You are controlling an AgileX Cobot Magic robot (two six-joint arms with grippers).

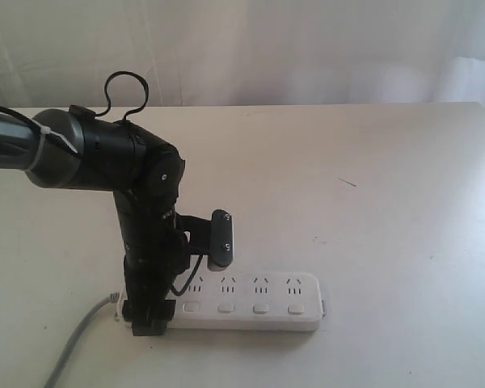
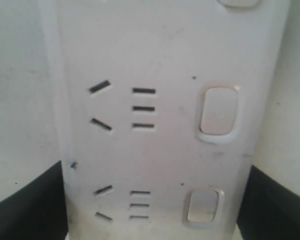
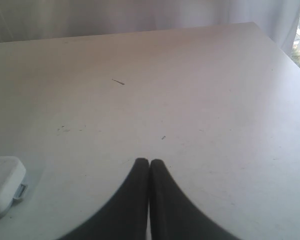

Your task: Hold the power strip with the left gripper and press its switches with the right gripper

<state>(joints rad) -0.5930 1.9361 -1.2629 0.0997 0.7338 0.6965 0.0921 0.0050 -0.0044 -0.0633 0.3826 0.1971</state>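
Bright, washed-out daylight, probably from the back; close views blurred.

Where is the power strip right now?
Low in the exterior view, left of centre on the table, the power strip lies with its left end gripped by the left end effector; its grey cord trails lower left.

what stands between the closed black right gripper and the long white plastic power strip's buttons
Nothing visible: only white table lies between the right gripper and the power strip. The left gripper grips the cord end, clear of four exposed buttons.
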